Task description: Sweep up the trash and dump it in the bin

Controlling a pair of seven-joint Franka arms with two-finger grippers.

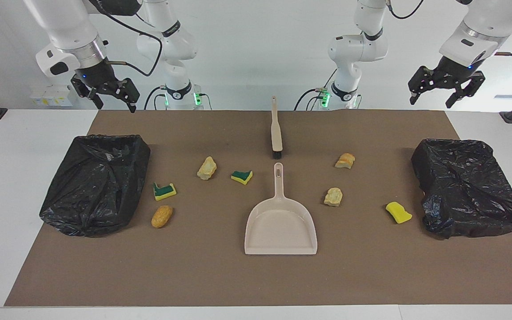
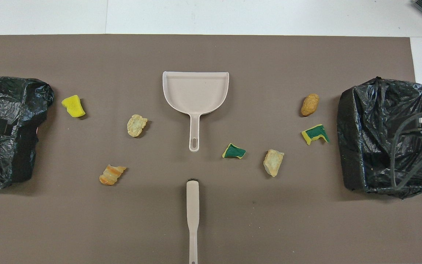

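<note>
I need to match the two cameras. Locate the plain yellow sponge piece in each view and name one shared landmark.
Facing view: the yellow sponge piece lies low at the right, beside a black-bagged bin.
Overhead view: the piece lies at the left, beside that bin.
Shared landmark: the beige dustpan at mid-table.

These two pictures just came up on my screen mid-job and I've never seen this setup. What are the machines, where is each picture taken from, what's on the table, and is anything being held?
Two robot arms stand at a table. One picture faces them from across the table; the other looks down from above their end.

The left claw and the right claw hang open in the air above the two bins, holding nothing.

On the brown mat lie a dustpan in the middle and a brush nearer the robots. Seven scraps of trash are scattered to both sides, such as a yellow sponge piece and an orange-brown nugget. A bin lined with a black bag sits at each end: one by the left arm, one by the right.
</note>
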